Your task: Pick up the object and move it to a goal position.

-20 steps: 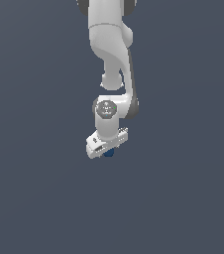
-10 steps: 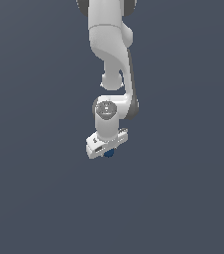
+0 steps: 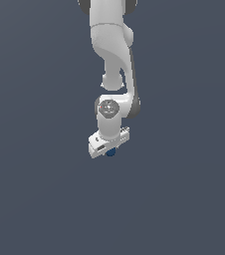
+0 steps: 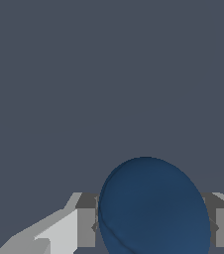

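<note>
From the exterior view, my claw (image 3: 110,149) has barely shifted over the last second: it hangs at almost the same spot below my wrist, with the ball (image 3: 110,152) peeking out just under it. No goal marker shows here, so I judge the carry is only just beginning.

In the wrist view, the ball (image 4: 153,208) sits between my fingers (image 4: 84,227), touching both; I am clenched on it.
</note>
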`<state>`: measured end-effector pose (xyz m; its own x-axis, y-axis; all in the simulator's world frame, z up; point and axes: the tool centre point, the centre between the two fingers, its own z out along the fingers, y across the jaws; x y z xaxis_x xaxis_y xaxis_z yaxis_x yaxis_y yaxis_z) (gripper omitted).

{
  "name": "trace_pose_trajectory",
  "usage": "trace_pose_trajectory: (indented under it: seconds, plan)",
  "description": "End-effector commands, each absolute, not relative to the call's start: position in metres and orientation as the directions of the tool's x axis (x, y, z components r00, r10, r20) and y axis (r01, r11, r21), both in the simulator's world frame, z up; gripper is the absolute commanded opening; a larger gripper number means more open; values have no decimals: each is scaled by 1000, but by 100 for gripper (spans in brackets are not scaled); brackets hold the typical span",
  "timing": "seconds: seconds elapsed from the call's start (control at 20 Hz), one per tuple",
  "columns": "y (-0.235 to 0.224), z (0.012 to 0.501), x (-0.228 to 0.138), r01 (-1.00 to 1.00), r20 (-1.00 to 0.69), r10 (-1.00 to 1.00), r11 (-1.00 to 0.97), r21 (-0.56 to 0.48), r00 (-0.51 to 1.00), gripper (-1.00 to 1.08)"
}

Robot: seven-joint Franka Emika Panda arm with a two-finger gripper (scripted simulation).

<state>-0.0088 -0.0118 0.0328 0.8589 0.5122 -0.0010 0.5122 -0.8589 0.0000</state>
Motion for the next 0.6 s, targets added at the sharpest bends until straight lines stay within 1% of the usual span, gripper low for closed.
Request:
trace_pose_trajectory:
  seconds: [0.0, 0.3, 0.55]
  plan:
    - [-6, 35, -14, 513, 0, 513, -859, 0, 859, -100]
    - [17, 41, -38, 513, 0, 513, -859, 0, 859, -100]
    - [47, 49, -71, 513, 0, 513, -859, 0, 859, -100]
